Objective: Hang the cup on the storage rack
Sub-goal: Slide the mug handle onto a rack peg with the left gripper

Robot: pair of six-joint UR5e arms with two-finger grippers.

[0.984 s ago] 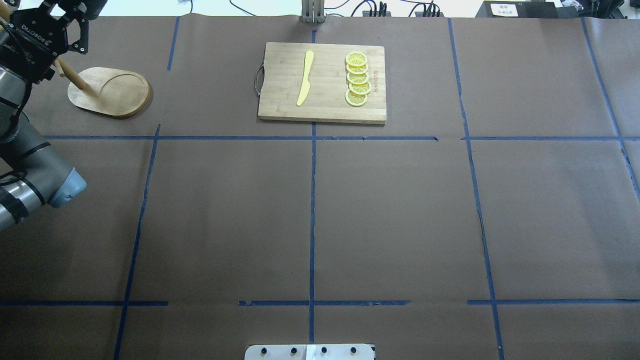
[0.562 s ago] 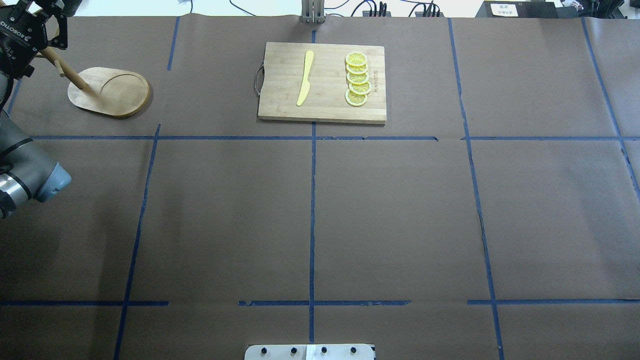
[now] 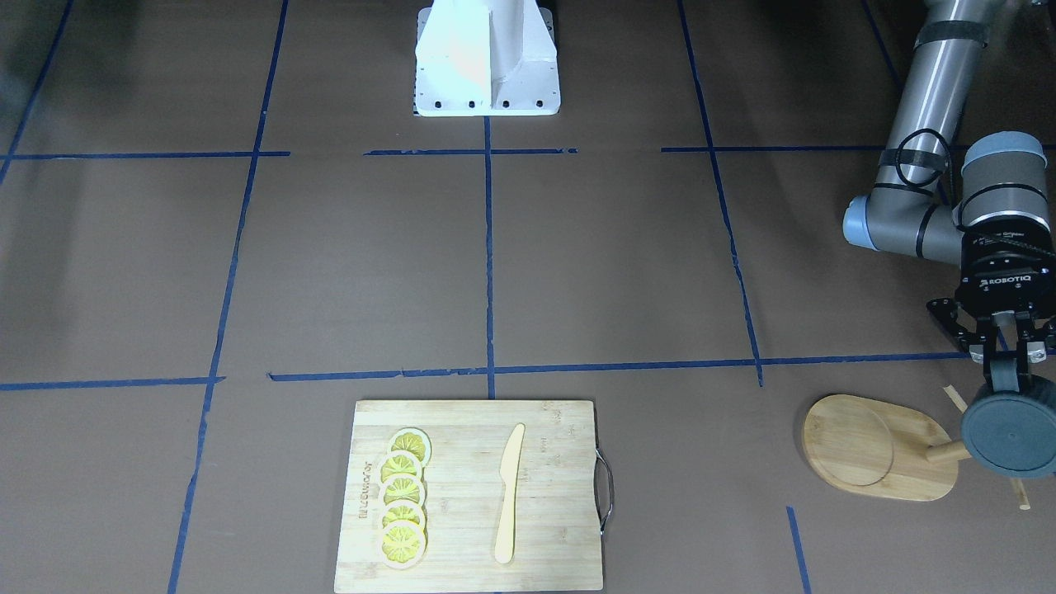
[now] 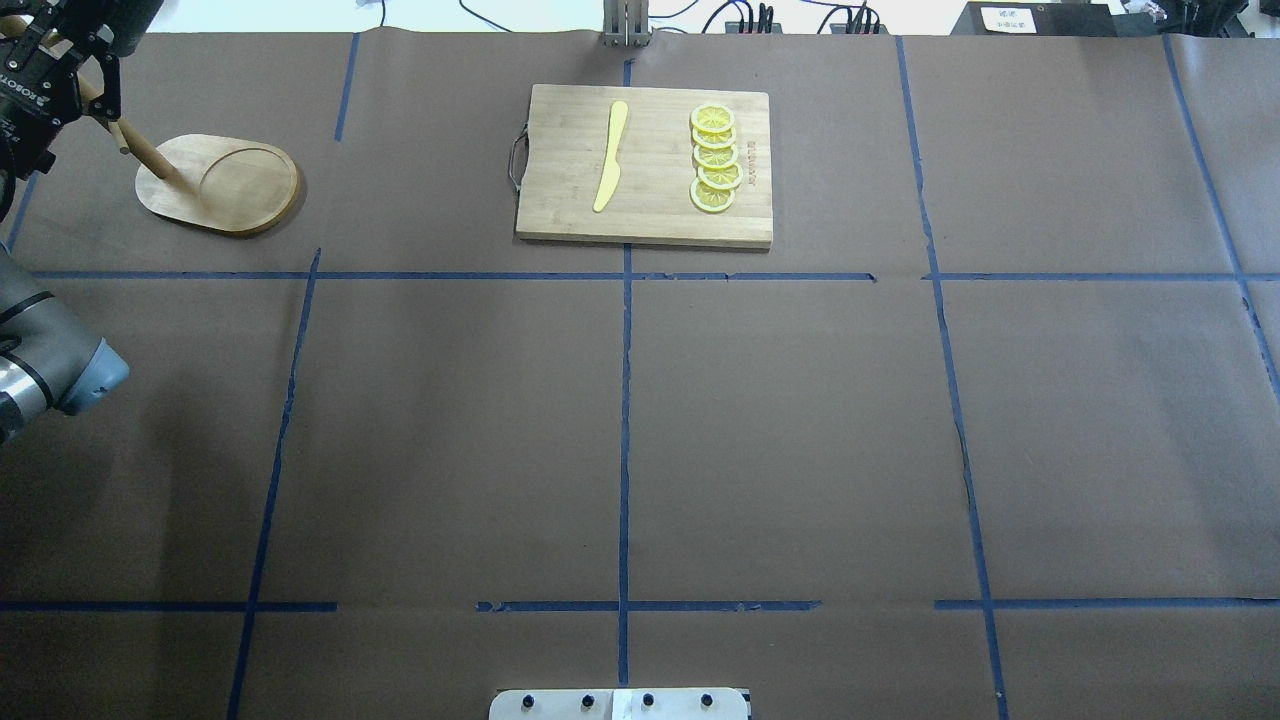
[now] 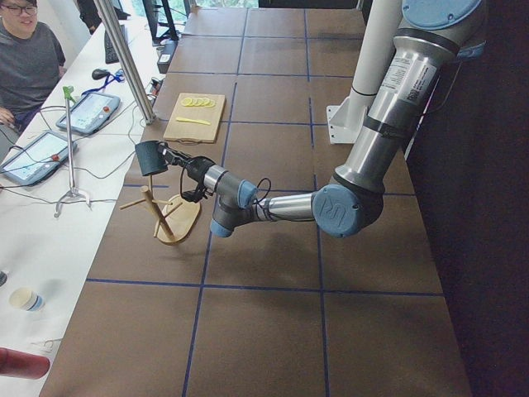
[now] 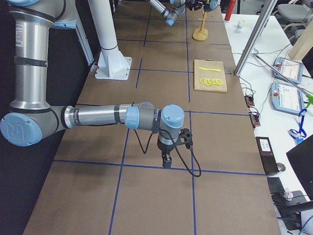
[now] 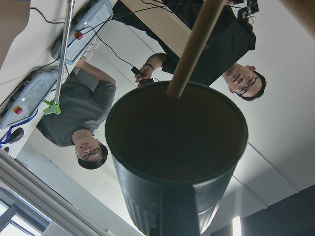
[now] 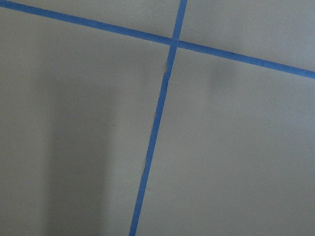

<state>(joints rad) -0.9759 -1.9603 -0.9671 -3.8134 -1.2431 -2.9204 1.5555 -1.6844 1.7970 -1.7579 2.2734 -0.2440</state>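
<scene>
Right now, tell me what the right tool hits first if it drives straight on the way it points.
The right tool points straight down, so it would first meet the brown paper table cover, near a blue tape crossing. Nothing shows in between, though the gap is hard to judge.

We read "ROBOTIQ" on the left gripper (image 3: 1008, 375) body, in the front-facing and overhead views. Cutting board (image 3: 470, 495): engraved lettering along the edge beside the lemon slices (image 3: 403, 499), too small to read.

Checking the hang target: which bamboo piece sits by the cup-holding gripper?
The storage rack, oval-based with a pole, beside the cup in the left gripper; the cutting board lies far off.
</scene>
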